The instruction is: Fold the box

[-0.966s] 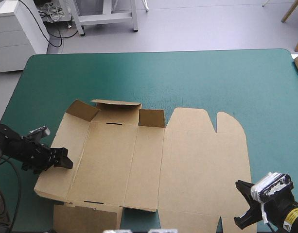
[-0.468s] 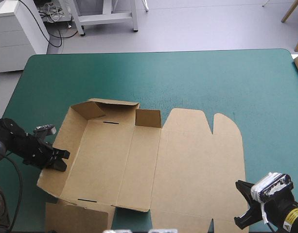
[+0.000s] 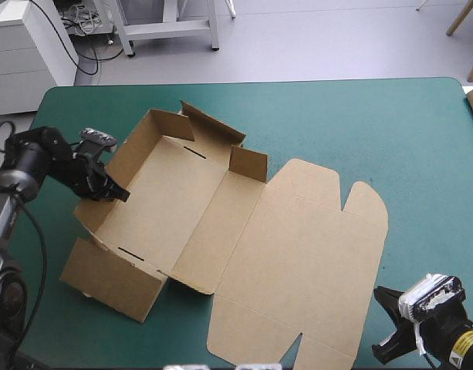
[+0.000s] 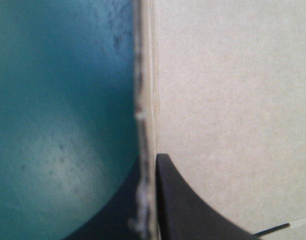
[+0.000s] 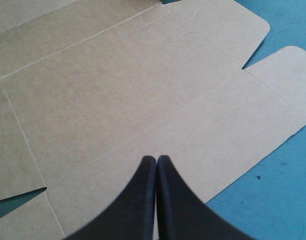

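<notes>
High view: the brown box (image 3: 290, 247) lies askew on the teal-green desk (image 3: 375, 131). Its left half is raised into walls and its lid panel lies flat toward the right. The left tool (image 3: 111, 190) pinches the box's left wall, one finger outside and one inside, all but closed on the board. The left wrist view shows that wall's edge between the black fingers (image 4: 187, 210). The right tool (image 3: 386, 330) hangs at the desk's near right corner, its fingers pressed together and empty, with the flat lid just ahead of it.
</notes>
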